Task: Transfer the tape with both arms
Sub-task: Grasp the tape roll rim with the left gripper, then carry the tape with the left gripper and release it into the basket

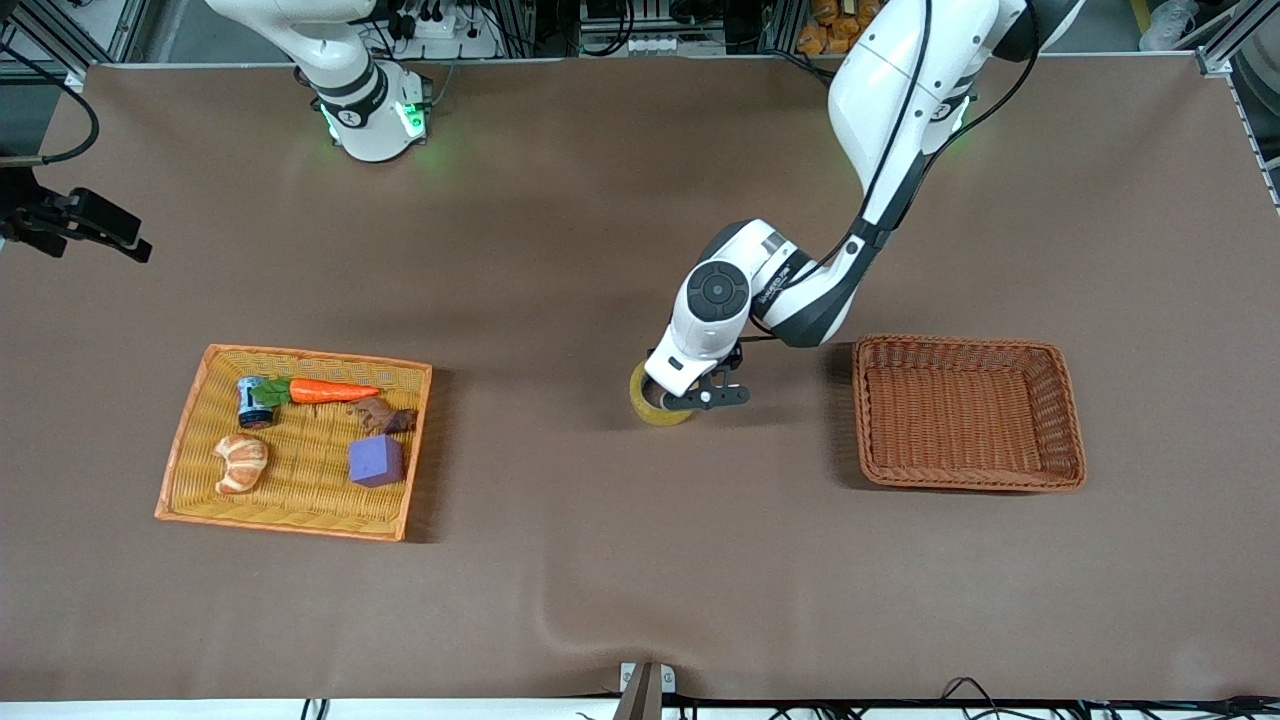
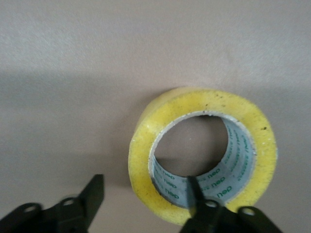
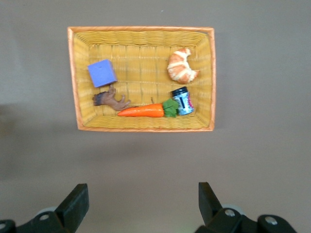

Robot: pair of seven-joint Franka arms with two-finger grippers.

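The tape (image 1: 652, 408), a translucent yellow roll with a grey core, lies flat on the brown table near its middle. In the left wrist view the tape (image 2: 204, 104) fills the centre. My left gripper (image 1: 692, 400) is down at the roll and open. It straddles the ring's wall (image 2: 145, 187), with one finger (image 2: 193, 187) inside the core and the other (image 2: 95, 187) outside. My right gripper (image 3: 142, 191) is open and empty, high above the table, and the right arm waits. It is at the left edge of the front view.
A yellow wicker basket (image 1: 182, 440) toward the right arm's end holds a carrot (image 1: 332, 391), a croissant (image 1: 241, 463), a purple cube (image 1: 376, 461), a small can (image 1: 255, 402) and a brown toy (image 1: 385, 415). An empty brown wicker basket (image 1: 965, 346) stands beside the tape toward the left arm's end.
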